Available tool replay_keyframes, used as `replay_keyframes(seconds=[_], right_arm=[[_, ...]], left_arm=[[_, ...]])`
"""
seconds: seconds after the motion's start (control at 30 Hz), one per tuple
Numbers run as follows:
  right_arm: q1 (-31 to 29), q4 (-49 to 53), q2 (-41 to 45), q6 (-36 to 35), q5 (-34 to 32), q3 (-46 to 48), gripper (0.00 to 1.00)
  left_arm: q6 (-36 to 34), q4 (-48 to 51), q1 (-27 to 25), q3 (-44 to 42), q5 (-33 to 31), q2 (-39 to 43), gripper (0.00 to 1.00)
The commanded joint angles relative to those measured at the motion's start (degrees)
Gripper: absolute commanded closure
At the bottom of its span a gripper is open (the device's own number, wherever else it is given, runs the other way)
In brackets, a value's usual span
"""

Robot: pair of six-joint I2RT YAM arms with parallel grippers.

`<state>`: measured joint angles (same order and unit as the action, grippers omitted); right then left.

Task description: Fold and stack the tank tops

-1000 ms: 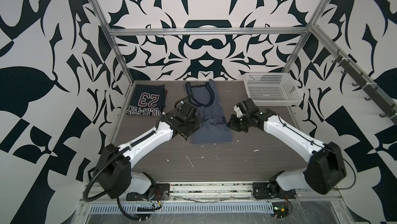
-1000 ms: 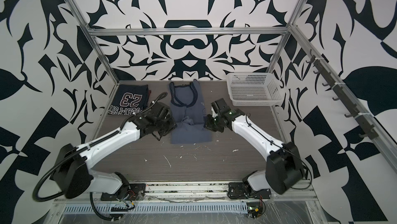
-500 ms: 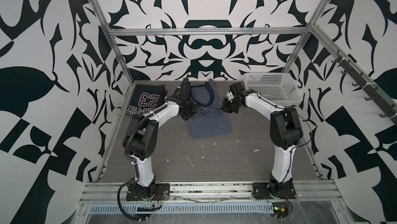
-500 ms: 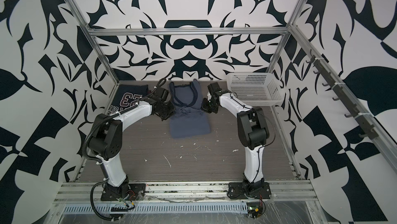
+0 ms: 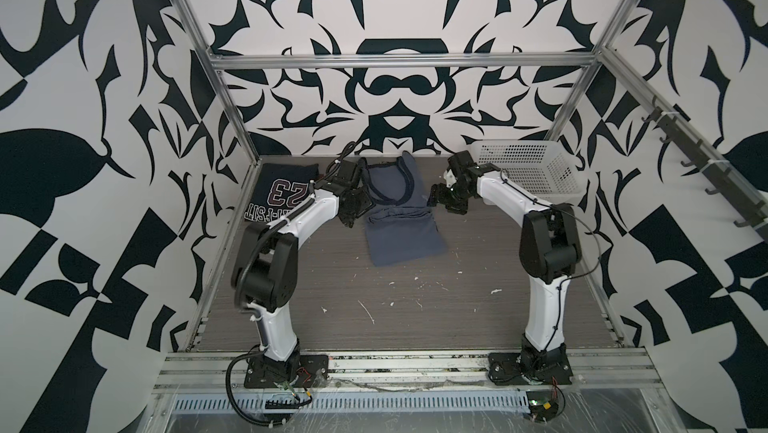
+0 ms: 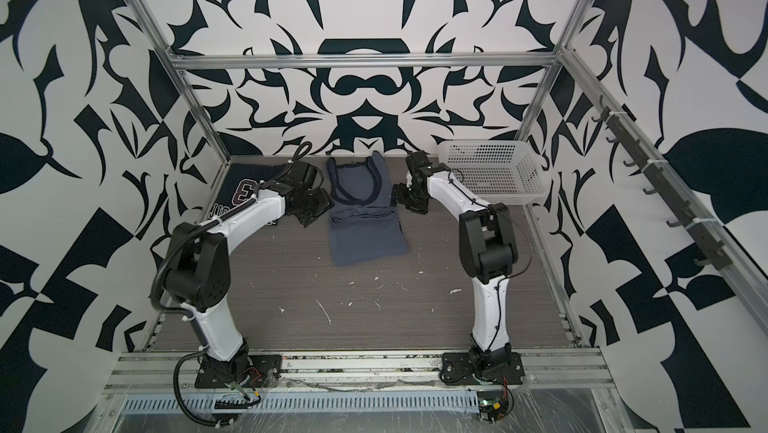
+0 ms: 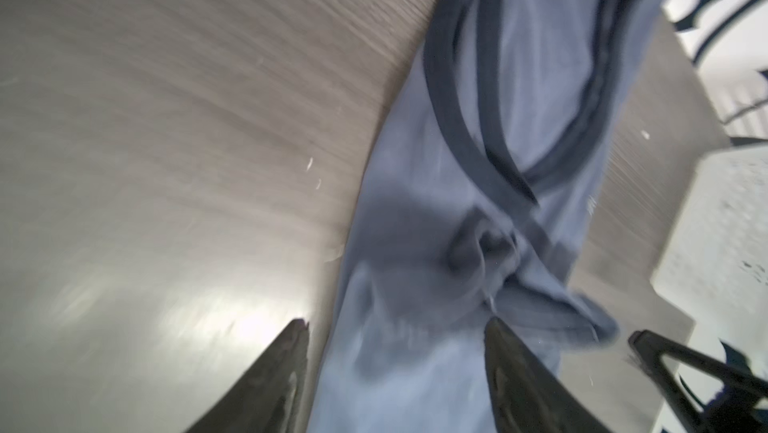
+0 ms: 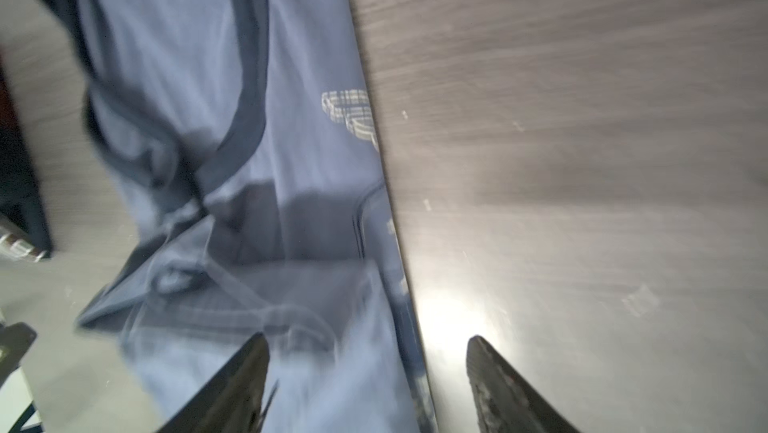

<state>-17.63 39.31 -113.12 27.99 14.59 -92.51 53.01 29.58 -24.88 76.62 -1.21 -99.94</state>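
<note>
Pincers both stand apart, empty: left pincer (image 5: 354,210) at 9 o'clock of the blue top (image 5: 401,223), right pincer (image 5: 441,202) at 3, equally near. Its long axis runs 12 to 6, mid-back on the surface (image 5: 415,306); navy top (image 5: 278,198) lies folded at 10.

- We see the slate-blue tank top (image 5: 405,235) at centre rear, folded into a narrow strip, straps at the far end.
- We see the navy "23" tank top (image 5: 282,196) folded flat, apart on its left.
</note>
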Motion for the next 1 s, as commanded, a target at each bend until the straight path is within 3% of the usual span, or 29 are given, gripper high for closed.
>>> replay_keyframes(seconds=[0.0,0.2,0.37,0.57,0.73,0.97], right_arm=[[0.1,-1.7,8.1,-0.6,1.7,9.4,0.2],[0.1,-11.5,16.9,2.5,8.9,27.5,0.21],[0.0,-16.6,17.6,4.2,11.5,34.4,0.24],[0.0,-20.2,14.9,5.1,12.1,36.3,0.28],[0.0,-21.6,13.2,5.7,12.1,36.2,0.3],[-1.8,-22.0,11.2,6.9,12.3,36.6,0.46]], left_arm=[[1.6,1.4,-3.6,-7.8,-1.7,6.9,0.29],[8.0,-9.3,-7.6,-23.1,3.1,13.2,0.29],[10.1,-16.7,-8.2,-29.3,5.0,12.9,0.3],[11.6,-25.8,-8.2,-32.8,7.0,9.4,0.34],[12.2,-26.9,-8.3,-33.5,7.6,7.7,0.39],[12.3,-26.9,-8.8,-32.5,9.2,5.4,0.55]])
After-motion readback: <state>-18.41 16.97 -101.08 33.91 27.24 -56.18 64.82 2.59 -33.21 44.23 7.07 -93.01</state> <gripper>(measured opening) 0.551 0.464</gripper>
